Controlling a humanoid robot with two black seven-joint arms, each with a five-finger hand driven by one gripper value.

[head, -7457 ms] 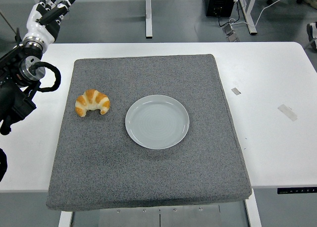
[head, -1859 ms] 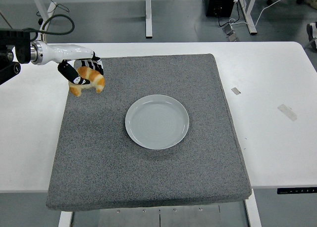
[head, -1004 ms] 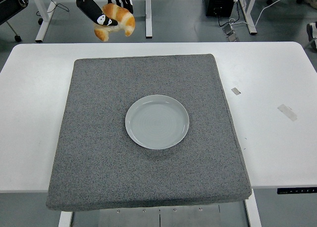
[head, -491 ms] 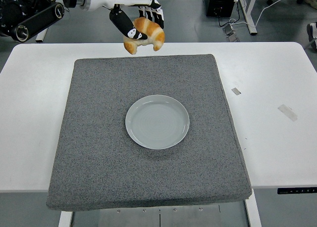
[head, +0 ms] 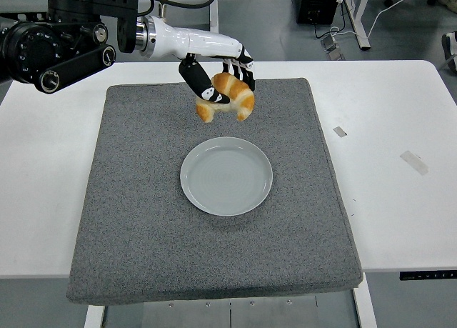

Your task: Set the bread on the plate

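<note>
Grey mat (head: 143,221) on white table (head: 400,199) — we saw left hand (head: 218,74) gripping croissant (head: 228,96), held just beyond the plate (head: 226,176).

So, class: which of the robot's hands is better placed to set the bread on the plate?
Left. The left hand already grips the bread, just beyond the plate. The right arm is out of view.

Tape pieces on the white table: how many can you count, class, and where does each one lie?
2. A small grey tape piece lies just right of the grey mat; a longer pale tape strip lies further right, nearer the white table edge. Neither touches the mat.
</note>
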